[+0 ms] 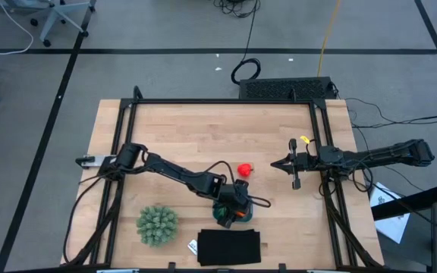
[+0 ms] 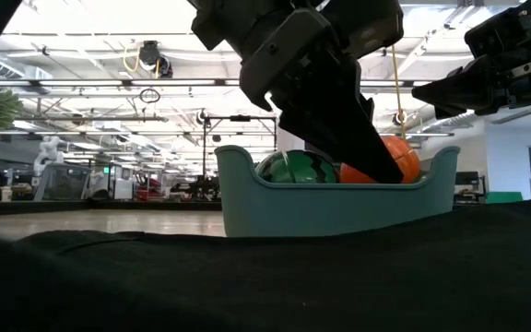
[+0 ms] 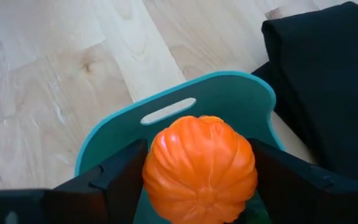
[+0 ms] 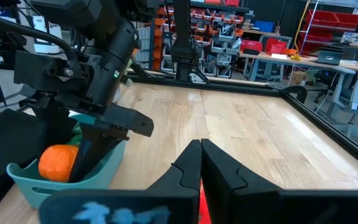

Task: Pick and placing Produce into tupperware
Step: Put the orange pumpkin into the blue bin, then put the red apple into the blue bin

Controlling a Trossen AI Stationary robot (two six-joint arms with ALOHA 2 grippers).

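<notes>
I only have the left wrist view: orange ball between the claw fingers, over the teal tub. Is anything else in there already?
Observer: Yes. The low view shows the green striped ball inside the tupperware, beside the orange ball.
Operator: Where's the red fruit?
Observer: The red fruit lies on the table between the arms, outside the container.
Operator: And the right claw?
Observer: The right claw is shut and empty, pointing toward that fruit.

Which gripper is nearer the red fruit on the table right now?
Left. The left gripper is over the tupperware, just below the red fruit; the right gripper sits slightly farther, to its right.
</notes>
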